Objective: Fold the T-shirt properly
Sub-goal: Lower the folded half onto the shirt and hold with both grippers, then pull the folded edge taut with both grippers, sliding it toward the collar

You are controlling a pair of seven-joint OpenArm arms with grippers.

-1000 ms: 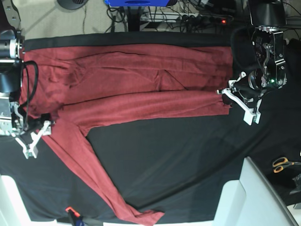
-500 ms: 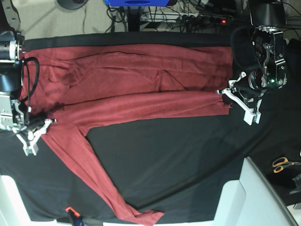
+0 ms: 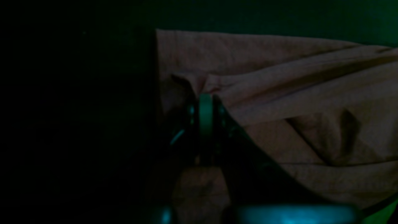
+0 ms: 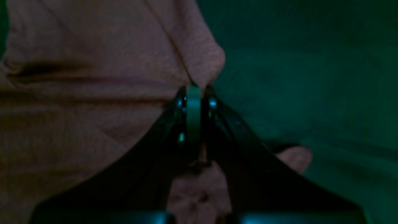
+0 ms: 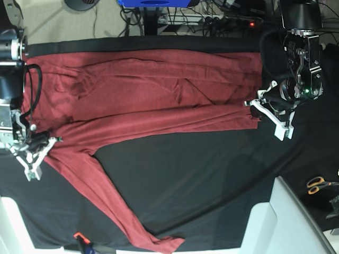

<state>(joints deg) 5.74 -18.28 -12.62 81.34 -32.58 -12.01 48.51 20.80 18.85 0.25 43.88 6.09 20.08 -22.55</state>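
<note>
T-shirt [image 5: 153,87] lay long axis between arms on black table cloth [image 5: 201,174]; right gripper [image 5: 33,153] pinched shoulder end, left gripper [image 5: 254,108] pinched hem end; both jaws closed on fabric.

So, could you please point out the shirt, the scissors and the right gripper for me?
Shirt [image 5: 159,90], base view: middle of the spread red body.
Scissors [image 5: 319,183], base view: orange handles at the right edge.
Right gripper [image 5: 35,154], base view: white fingers pinched shut on the shirt by the sleeve.
</note>
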